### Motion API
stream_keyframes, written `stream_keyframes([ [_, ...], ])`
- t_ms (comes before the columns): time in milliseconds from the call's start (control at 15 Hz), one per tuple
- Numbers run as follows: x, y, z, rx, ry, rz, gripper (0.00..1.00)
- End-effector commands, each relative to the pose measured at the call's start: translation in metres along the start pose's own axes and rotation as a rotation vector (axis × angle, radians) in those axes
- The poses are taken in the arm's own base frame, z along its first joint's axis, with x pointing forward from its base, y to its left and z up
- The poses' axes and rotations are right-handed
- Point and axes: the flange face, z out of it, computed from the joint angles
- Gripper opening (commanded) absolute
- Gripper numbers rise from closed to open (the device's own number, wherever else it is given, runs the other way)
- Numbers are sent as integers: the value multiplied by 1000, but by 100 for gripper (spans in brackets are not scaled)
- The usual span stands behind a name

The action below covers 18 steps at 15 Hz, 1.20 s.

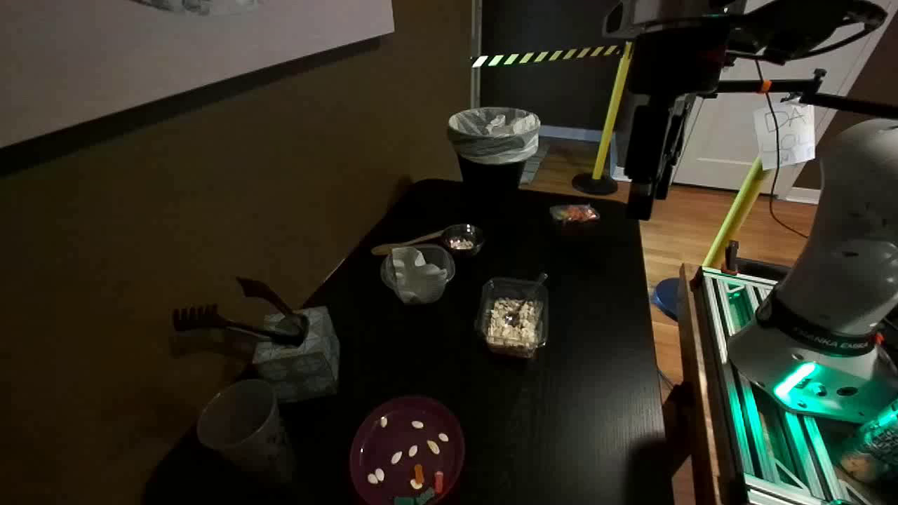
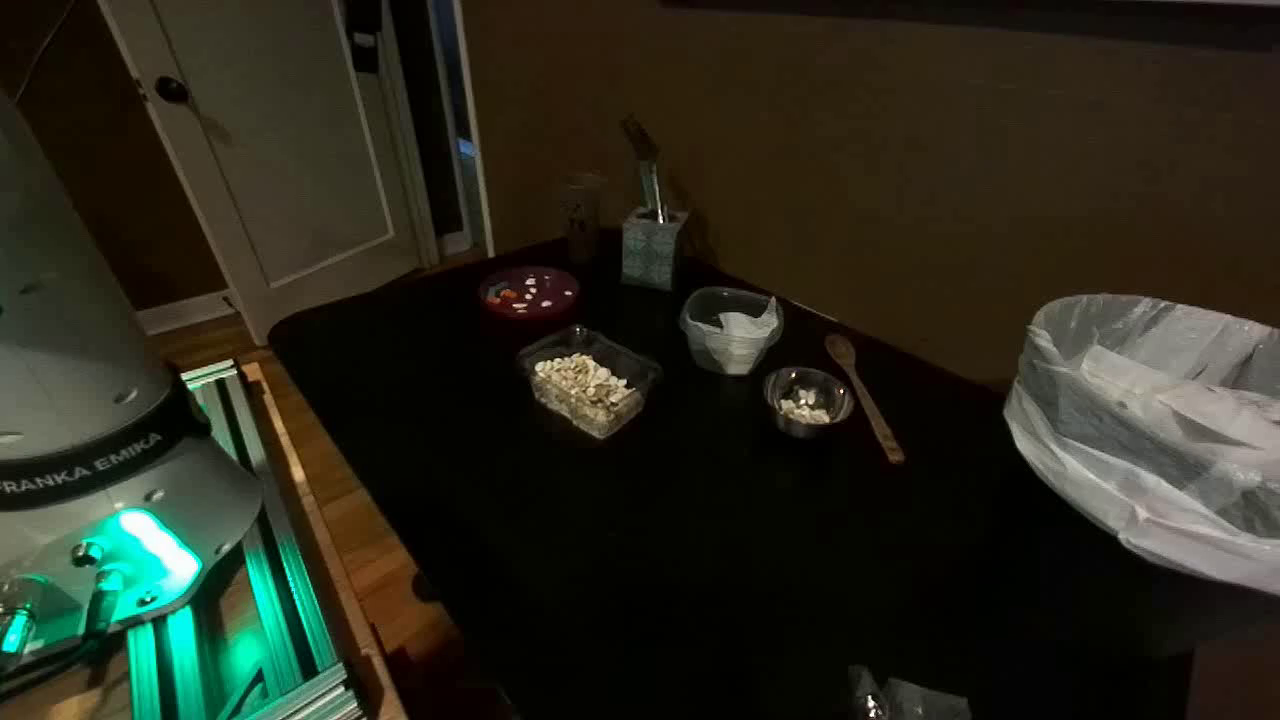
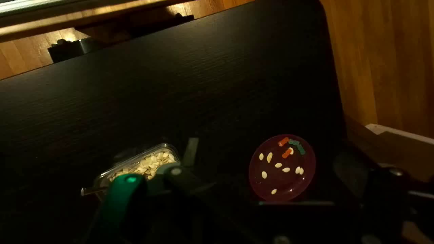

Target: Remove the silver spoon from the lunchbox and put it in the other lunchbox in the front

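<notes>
black, narrow fingers (image 1: 640,202) gape wide, empty; tilting the thin, metallic-looking silver spoon (image 1: 525,301) could scatter pale oval seeds (image 1: 508,337).

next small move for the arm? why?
Probably shift the open black tool sideways until it hangs over the handle of the silver metal spoon, before descending. The handle juts past the rim of the square clear plastic lunchbox, so it looks graspable, yet in the wrist view it lies outside the gap between the fingers.
</notes>
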Motion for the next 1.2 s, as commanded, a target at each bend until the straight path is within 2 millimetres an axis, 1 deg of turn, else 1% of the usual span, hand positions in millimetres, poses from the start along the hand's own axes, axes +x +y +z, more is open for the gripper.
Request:
stream_keyframes([
  [0, 0, 0, -1, 0, -1, 0, 100],
  [200, 27, 25, 0, 88, -8, 113, 100],
  [333, 48, 50, 4, 156, -6, 205, 100],
  [533, 79, 84, 16, 251, -13, 342, 100],
  [667, 95, 102, 27, 298, -28, 401, 100],
  [733, 97, 103, 32, 327, -82, 377, 100],
  [800, 88, 98, 20, 274, -28, 369, 100],
  [933, 96, 106, 30, 299, -61, 381, 100],
  [1133, 99, 105, 31, 329, -58, 391, 100],
])
